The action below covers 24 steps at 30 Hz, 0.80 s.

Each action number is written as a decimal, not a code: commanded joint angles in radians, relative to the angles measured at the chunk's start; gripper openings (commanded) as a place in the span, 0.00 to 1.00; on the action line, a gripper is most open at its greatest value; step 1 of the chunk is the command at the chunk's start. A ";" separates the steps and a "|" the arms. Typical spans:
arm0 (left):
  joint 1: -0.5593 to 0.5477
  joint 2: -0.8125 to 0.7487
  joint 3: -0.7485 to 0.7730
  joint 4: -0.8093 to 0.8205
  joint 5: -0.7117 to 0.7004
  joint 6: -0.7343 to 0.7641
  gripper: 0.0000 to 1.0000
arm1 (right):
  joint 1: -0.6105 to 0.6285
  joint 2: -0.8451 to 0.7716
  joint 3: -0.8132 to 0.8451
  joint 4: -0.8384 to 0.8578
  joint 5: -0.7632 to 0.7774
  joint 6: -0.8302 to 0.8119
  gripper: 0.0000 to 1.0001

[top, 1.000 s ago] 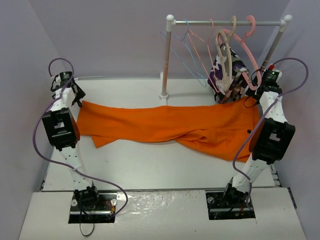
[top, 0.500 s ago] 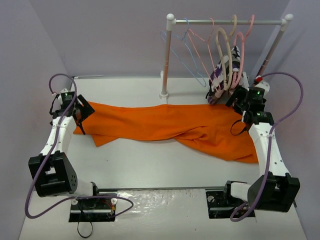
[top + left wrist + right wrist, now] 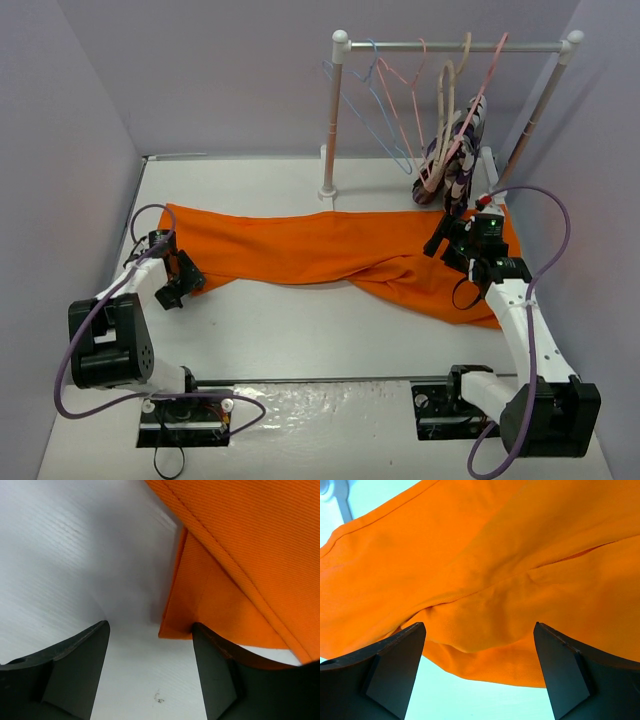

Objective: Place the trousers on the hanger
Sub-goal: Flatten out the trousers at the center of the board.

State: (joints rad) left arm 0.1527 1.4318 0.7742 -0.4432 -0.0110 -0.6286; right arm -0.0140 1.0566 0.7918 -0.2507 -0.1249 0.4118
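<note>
nearest the arm bases, bare white table runs along the near edge of the trousers. the left gripper sits low at the near left corner of the trousers, by the leg ends. in the left wrist view its jaws stand apart, the left gripper pointing at a folded orange corner of the trousers. that corner reaches in between the fingers and comes right up to the inner side of one finger, but it is not pinched.

the right gripper hangs over the right, wider end of the trousers, above the bunched folds there. from the right wrist the right gripper shows its jaws wide apart with the trousers spread below them, creased and overlapped, and nothing gripped.

the trousers lie flat on the table, stretched left to right between the two grippers, on no hanger.

beyond the far edge of the trousers stands a white clothes rail. the hanger, thin and light blue, hangs at the rail's left end, well apart from the trousers. right of it on the rail hang pink hangers, a beige hanger and a purple, white and black patterned garment, which hangs just beyond the right end of the trousers.
</note>
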 commanded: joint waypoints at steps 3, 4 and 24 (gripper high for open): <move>-0.021 0.064 0.049 0.074 0.007 -0.020 0.60 | 0.034 -0.026 0.002 0.040 -0.035 -0.014 0.87; -0.028 0.071 0.049 0.081 0.008 -0.022 0.59 | 0.039 -0.026 0.001 0.039 -0.036 -0.015 0.87; -0.064 -0.071 0.670 -0.622 -0.208 0.193 0.00 | 0.057 0.038 0.015 0.008 -0.020 -0.003 0.86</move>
State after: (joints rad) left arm 0.0858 1.4731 1.2200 -0.7711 -0.0815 -0.5324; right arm 0.0345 1.0750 0.7788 -0.2534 -0.1577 0.4084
